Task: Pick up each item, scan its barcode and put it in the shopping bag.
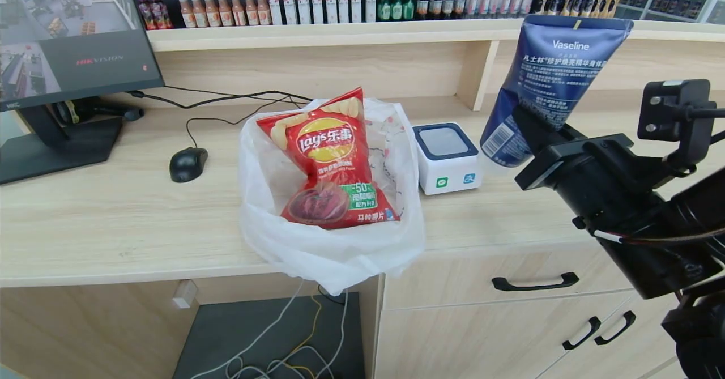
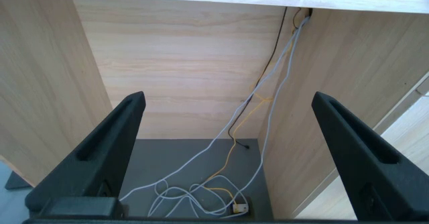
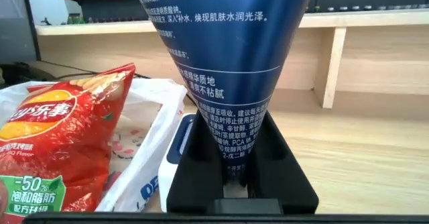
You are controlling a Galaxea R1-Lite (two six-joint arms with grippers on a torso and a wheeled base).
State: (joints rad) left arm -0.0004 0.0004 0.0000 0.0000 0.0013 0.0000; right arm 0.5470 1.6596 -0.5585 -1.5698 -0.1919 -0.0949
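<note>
Above the counter, head view: right gripper is clamped on the narrow end of the blue lotion tube, which stands upright with its barcode near the fingers. The white scanner sits just left of the gripper, and farther left the shopping bag holds a red chips bag. Left wrist view: left gripper has its fingers wide apart with nothing between them, under the counter, loose cables ahead of it. Right wrist view: the tube is pinched between both fingers, scanner and shopping bag just ahead.
</note>
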